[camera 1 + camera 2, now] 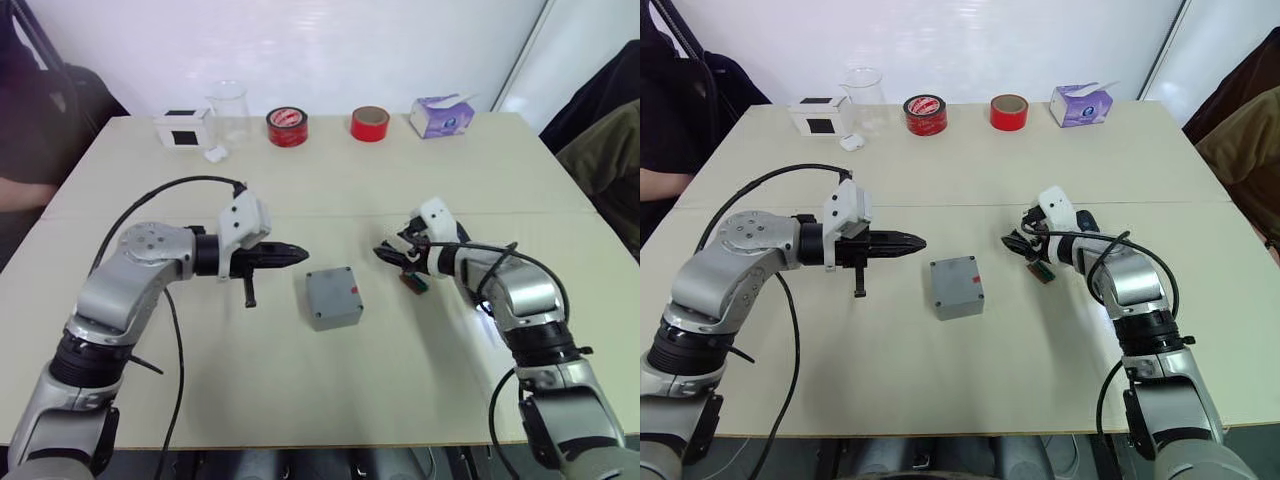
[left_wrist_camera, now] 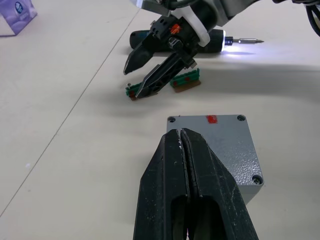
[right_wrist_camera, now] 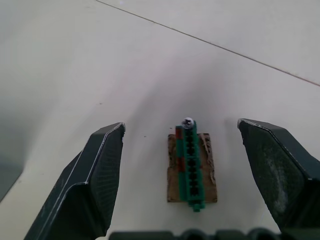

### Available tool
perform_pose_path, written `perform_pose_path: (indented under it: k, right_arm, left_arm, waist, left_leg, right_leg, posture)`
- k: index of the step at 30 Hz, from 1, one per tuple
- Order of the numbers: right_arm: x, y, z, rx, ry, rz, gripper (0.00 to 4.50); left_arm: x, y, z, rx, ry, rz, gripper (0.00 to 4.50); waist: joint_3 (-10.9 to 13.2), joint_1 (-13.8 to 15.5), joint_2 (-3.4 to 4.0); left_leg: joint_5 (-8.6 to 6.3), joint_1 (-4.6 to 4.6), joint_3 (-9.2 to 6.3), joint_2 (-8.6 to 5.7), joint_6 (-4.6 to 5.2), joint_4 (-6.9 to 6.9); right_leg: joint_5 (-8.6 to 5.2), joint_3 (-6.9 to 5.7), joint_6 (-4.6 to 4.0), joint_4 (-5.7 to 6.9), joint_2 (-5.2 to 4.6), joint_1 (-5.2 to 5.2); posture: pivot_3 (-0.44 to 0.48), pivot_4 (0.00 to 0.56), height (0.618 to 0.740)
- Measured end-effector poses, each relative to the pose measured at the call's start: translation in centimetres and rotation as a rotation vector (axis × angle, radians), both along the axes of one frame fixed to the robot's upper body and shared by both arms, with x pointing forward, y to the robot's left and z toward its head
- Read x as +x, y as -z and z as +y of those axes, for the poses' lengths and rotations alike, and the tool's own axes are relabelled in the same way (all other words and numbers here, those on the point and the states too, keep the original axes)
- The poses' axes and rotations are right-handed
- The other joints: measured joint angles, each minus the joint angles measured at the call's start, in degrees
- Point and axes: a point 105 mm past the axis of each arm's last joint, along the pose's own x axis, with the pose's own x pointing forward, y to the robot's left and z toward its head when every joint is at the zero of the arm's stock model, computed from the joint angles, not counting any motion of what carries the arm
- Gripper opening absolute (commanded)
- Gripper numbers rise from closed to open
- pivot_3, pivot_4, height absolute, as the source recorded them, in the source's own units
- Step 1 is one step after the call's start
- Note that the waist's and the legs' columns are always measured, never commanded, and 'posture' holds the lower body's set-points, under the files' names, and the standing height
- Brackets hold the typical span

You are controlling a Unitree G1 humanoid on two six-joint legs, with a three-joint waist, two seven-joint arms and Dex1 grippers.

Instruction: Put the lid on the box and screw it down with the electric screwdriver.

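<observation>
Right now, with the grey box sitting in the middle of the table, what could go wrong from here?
1. The box sits free: the left gripper is shut and apart from it, so it may slide or turn once driving starts.
2. The right gripper has its jaws open over the green strip holding a screw; a careless close might tip it.
3. The screwdriver lies close by that arm and could be knocked.

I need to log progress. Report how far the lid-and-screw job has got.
Done, by the look of it: the lid sits on the box, corner holes showing. In hand: nothing. The left pincer is shut and empty beside the box; the right pincer is open over a small green terminal block. Left: the electric screwdriver lies on the table, so screwing remains.
</observation>
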Motion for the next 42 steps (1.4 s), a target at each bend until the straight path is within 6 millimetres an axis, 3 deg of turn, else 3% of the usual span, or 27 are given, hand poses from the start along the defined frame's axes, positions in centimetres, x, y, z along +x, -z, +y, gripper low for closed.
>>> perform_pose_path:
  k: [11, 14, 20, 22, 30, 35, 38, 42]
  right_arm:
    - [0.9, -0.2, 0.3, 0.024, 0.013, -0.008, 3.63]
    - [0.9, 0.0, 0.2, 0.025, 0.015, -0.003, 3.00]
    - [1.0, 0.3, 0.0, 0.012, 0.024, 0.005, 0.54]
    - [1.0, 0.4, -0.2, 0.008, 0.029, 0.010, 0.10]
    - [1.0, 0.0, -0.2, 0.015, 0.029, 0.018, 0.10]
    - [0.7, -3.3, 0.6, 0.046, -0.008, -0.026, 0.10]
    - [0.4, -3.6, 0.7, 0.055, -0.009, -0.017, 0.10]
    - [-1.6, -5.5, 1.6, 0.021, -0.105, -0.022, 0.10]
  left_arm:
    - [-0.1, -0.1, -0.1, 0.004, -0.008, -0.003, 0.00]
    - [-0.1, -0.1, -0.1, 0.006, -0.010, -0.003, 0.00]
    - [-0.2, -0.1, -0.1, 0.008, -0.009, -0.008, 0.00]
    - [-0.1, -0.1, -0.1, 0.007, -0.011, -0.009, 0.00]
    - [-0.1, -0.1, -0.2, 0.008, -0.017, -0.009, 0.00]
    - [-0.1, 0.0, -0.2, 0.007, -0.018, -0.007, 0.00]
    - [-0.1, 0.0, -0.2, 0.008, -0.018, -0.007, 0.00]
    - [-0.1, 0.1, -0.1, 0.011, -0.019, -0.005, 0.00]
  waist:
    - [0.0, 0.0, 0.00]
    - [0.0, 0.0, 0.00]
    - [0.0, 0.0, 0.00]
    - [0.0, 0.0, 0.00]
    - [0.0, 0.0, 0.00]
    - [0.0, 0.0, 0.01]
    - [0.0, 0.0, 0.01]
    - [0.0, 0.1, 0.06]
  left_leg:
    - [0.01, 0.00, 0.00, 0.00, -0.01, 0.00]
    - [0.01, 0.00, 0.00, 0.00, -0.02, 0.00]
    - [0.01, 0.00, 0.00, 0.00, -0.02, 0.00]
    - [0.01, 0.00, 0.00, 0.00, -0.02, 0.00]
    - [0.01, 0.00, 0.00, 0.00, -0.02, 0.00]
    - [0.01, 0.00, 0.00, 0.01, -0.02, 0.00]
    - [0.01, 0.00, 0.01, 0.00, -0.02, 0.00]
    - [0.01, -0.04, 0.02, 0.00, -0.02, -0.01]
  right_leg:
    - [0.00, 0.01, 0.00, 0.02, 0.00, 0.00]
    - [0.00, 0.01, 0.00, 0.02, -0.01, -0.01]
    - [0.00, 0.01, 0.00, 0.02, 0.00, -0.01]
    - [0.00, 0.01, 0.00, 0.02, 0.00, -0.01]
    - [0.00, 0.02, 0.00, 0.03, 0.00, -0.01]
    - [0.00, 0.02, 0.00, 0.05, 0.00, -0.03]
    - [0.00, 0.02, 0.00, 0.05, -0.01, -0.03]
    - [0.00, 0.04, 0.00, 0.05, -0.03, -0.10]
  posture:
    - [0.000, 0.150, 0.740]
    - [0.000, 0.150, 0.740]
    - [0.000, 0.150, 0.740]
    - [0.000, 0.150, 0.740]
    - [0.000, 0.150, 0.740]
    - [0.000, 0.150, 0.740]
    - [0.000, 0.150, 0.740]
    - [0.000, 0.150, 0.740]
